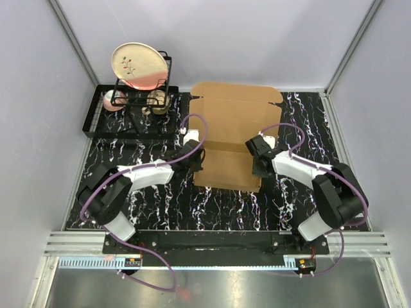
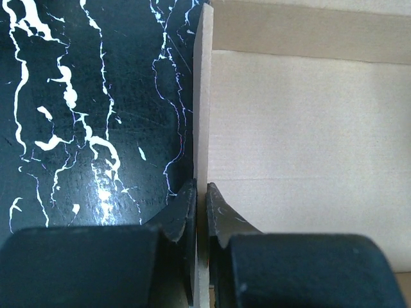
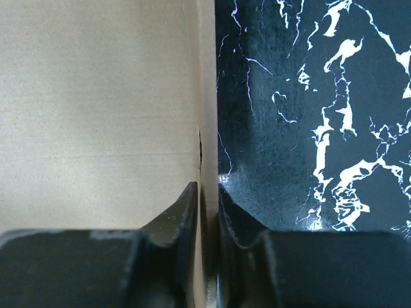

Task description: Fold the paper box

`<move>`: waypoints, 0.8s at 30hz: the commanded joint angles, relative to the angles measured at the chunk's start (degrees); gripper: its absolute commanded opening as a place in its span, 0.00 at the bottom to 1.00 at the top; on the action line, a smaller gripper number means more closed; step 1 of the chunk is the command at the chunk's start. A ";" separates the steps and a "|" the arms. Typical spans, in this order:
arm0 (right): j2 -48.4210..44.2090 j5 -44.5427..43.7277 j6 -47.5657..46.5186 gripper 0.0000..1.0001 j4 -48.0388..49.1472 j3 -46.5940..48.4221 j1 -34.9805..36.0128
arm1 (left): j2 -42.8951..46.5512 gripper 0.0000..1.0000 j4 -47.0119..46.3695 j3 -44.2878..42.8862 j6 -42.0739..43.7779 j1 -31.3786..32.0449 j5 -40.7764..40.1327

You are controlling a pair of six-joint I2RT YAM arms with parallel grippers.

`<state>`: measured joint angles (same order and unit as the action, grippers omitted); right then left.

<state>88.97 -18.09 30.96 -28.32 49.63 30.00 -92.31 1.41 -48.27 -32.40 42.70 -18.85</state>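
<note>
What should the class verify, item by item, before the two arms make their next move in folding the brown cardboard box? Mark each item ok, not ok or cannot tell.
1. Left tool shut on the left side flap of the plain brown die-cut cardboard paper box: ok.
2. Right tool shut on the box's right side flap: ok.
3. Both gripped flaps fully upright: cannot tell.
4. Box's far panel tilted up above the black white-veined marble tabletop, away from both tools: ok.
5. Black wire dish rack clear of the box's far left corner: cannot tell; they sit close.
</note>
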 commanded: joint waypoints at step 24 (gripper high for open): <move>-26.39 -17.93 -1.24 0.76 -5.71 7.50 0.41 | 27.88 0.78 4.58 1.43 0.32 -1.47 -3.48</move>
<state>66.57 -24.86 31.97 -36.01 53.08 30.17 -70.30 8.34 -45.15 -34.26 43.00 -21.28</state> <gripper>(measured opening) 0.754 0.775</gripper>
